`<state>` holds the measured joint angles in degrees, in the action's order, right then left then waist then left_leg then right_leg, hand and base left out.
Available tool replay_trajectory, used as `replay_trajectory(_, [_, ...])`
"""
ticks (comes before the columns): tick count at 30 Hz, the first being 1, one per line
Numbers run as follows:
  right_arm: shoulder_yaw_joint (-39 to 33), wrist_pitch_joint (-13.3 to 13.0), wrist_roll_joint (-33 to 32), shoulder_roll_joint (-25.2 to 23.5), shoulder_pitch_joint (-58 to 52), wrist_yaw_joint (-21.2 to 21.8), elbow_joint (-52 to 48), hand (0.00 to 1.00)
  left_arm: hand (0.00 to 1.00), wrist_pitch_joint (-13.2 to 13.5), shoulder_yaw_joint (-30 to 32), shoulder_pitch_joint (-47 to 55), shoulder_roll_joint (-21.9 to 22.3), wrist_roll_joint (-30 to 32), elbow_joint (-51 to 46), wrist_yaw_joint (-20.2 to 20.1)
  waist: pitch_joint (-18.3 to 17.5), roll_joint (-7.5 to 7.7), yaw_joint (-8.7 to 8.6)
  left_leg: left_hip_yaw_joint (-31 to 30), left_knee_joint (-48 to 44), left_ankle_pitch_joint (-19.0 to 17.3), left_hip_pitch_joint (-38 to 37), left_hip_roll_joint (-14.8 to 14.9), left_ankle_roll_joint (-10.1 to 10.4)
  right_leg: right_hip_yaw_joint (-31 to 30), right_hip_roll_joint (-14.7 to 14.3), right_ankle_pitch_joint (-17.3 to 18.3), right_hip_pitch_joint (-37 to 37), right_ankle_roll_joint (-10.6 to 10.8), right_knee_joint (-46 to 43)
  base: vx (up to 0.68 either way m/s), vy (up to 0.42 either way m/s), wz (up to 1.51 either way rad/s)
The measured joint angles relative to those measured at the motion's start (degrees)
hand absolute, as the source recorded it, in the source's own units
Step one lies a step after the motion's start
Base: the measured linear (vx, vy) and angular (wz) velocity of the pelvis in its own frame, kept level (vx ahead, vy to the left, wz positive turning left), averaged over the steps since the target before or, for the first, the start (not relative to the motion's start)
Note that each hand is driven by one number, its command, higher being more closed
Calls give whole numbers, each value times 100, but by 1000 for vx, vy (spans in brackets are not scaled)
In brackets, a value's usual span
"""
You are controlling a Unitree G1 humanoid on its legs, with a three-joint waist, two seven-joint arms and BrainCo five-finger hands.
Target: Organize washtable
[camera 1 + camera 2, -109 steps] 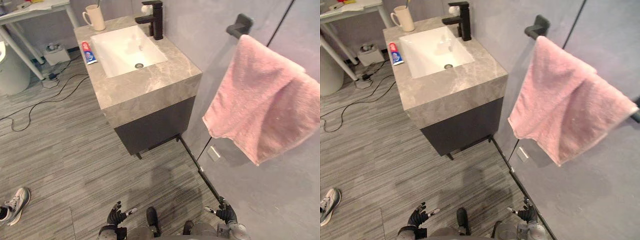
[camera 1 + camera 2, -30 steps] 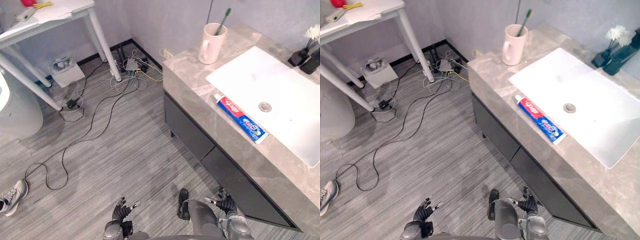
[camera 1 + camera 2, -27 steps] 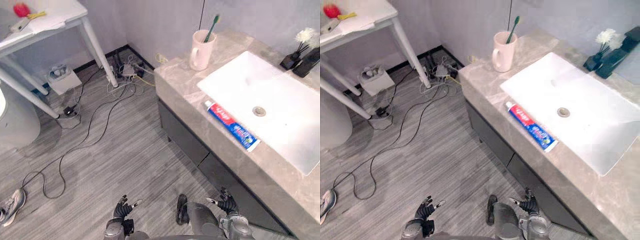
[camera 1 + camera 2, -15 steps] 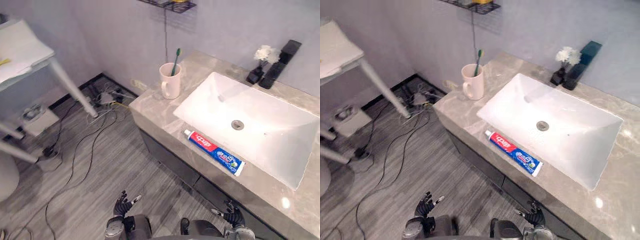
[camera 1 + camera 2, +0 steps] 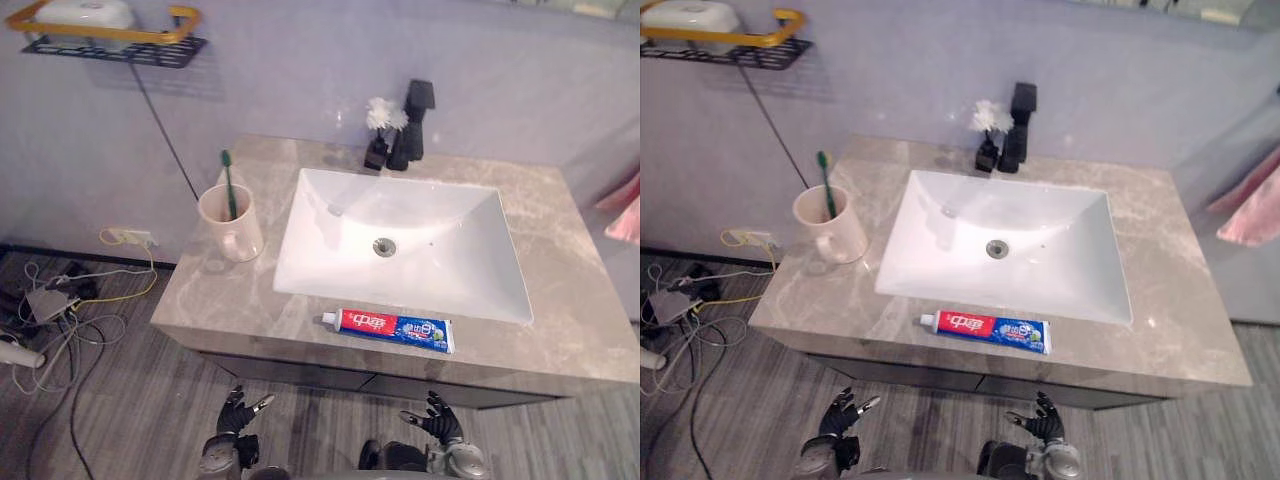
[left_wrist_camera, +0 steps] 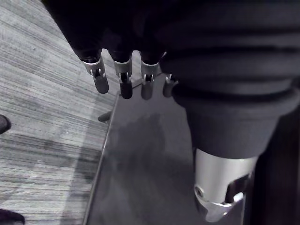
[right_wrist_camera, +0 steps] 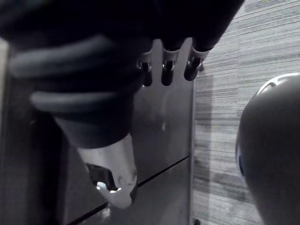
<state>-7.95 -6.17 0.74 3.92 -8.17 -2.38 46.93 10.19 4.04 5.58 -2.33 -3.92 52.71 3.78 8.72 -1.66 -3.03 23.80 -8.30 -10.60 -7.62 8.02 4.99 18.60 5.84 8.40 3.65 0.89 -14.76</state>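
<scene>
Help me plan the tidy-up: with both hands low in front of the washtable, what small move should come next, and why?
Probably raise the right hand toward the toothpaste tube. It lies loose on the counter along the front edge, nearest that hand, while the toothbrush stands in the mug. That hand and the left hand hang open and empty below the counter.

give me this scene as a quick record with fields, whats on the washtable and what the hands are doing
countertop: grey marble, white sink set in it
toothpaste: lying flat on the front strip, before the sink
mug: upright, left of the sink
toothbrush: green, standing in the mug
faucet: black, behind the sink, white flowers beside it
left hand: open, empty, low before the cabinet
right hand: open, empty, low before the cabinet
</scene>
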Motion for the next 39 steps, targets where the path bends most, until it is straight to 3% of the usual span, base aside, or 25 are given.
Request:
replay_trajectory(3, [-5,-9,24,43,-11,0,66,0,0,4,4,2,-29,2,75,-7,-10,36,-69,-30,-116,17,-106,28,24,-5,-165,-284,-485,44,727,31,-1,-5])
replay_trajectory(5, [-3,-9,35,-21,-28,2,132,0,0,2,17,10,-90,1,74,-8,40,249,-16,-31,-881,3,157,145,45,-93,-202,-486,-778,73,1243,-8,-51,-14])
replay_trajectory(6, [-3,-9,36,-27,-44,2,131,0,0,1,23,7,-91,2,73,-9,61,283,32,-25,-1136,-3,226,195,53,-156,-212,-538,-842,72,1323,-11,-46,-37])
replay_trajectory(9, [-2,-11,31,-13,-81,-1,126,0,0,4,133,134,-79,0,61,-9,125,230,128,-169,-2377,-77,512,506,103,-466,-333,-594,-1094,25,1500,32,41,-48])
replay_trajectory(10, [-5,-11,29,-6,-50,0,127,0,0,4,178,181,-75,-2,69,-6,165,251,178,-549,-2613,-294,699,475,2,-624,-336,-578,-1129,3,1512,60,119,-56])
replay_trajectory(12, [-52,-11,29,7,-53,-2,134,0,0,8,175,192,-10,-14,67,-7,189,159,211,-1217,-2080,-545,782,212,-55,-842,-323,-587,-1120,17,1500,32,136,-62])
replay_trajectory(14, [-66,-11,31,97,-64,-7,134,0,0,12,162,204,-5,-13,68,-5,190,81,220,-1823,-1088,-398,796,-19,2,-985,-326,-605,-1110,128,1494,-2,212,-51])
replay_trajectory(16, [-64,-22,1,49,-114,-2,157,0,0,11,132,229,-26,-30,87,2,161,55,226,-1832,-811,-294,705,-153,-96,-1096,-272,-625,-1149,261,1549,38,176,-23])
replay_trajectory(17, [-73,-16,-16,18,-183,0,165,0,0,11,141,221,-72,-35,84,0,116,223,237,-1761,-704,-257,662,-246,-157,-1108,-172,-637,-1123,305,1545,76,117,-5])
replay_trajectory(19, [-94,-16,-21,-25,-245,-2,166,0,0,-13,235,237,-76,-43,85,3,111,230,245,-1713,-522,-204,550,-345,-233,-1120,-88,-624,-1132,324,1539,75,99,-7])
replay_trajectory(20, [-117,-16,-21,-46,-267,-2,166,0,0,-70,321,246,-70,-47,88,8,62,305,242,-1686,-383,-161,398,-417,-273,-1135,-23,-586,-1155,379,1504,113,85,-6])
replay_trajectory(29, [-284,-17,-17,-46,-259,-13,219,0,0,-265,450,238,-63,-140,221,15,-11,164,254,-1659,-212,-116,95,-518,-306,-1111,23,-544,-1349,412,1509,68,35,1])
replay_trajectory(35, [-294,-17,-11,6,-221,-20,419,0,0,-171,440,241,-64,-154,232,1,-31,173,343,-1657,-99,16,48,-514,-289,-1120,12,-543,-1338,409,1509,-62,-41,-2])
replay_trajectory(36, [-280,2,46,223,-70,-24,754,0,0,-91,444,321,-101,-145,340,1,-178,166,225,-1849,367,296,-125,-589,-266,-1119,20,-633,-1319,392,1599,-39,-13,0])
replay_trajectory(39, [-280,2,45,222,-71,-24,754,0,0,-91,444,321,-100,-145,340,1,-177,167,225,-1849,368,296,-125,-589,-266,-1119,20,-633,-1319,392,1600,0,0,0])
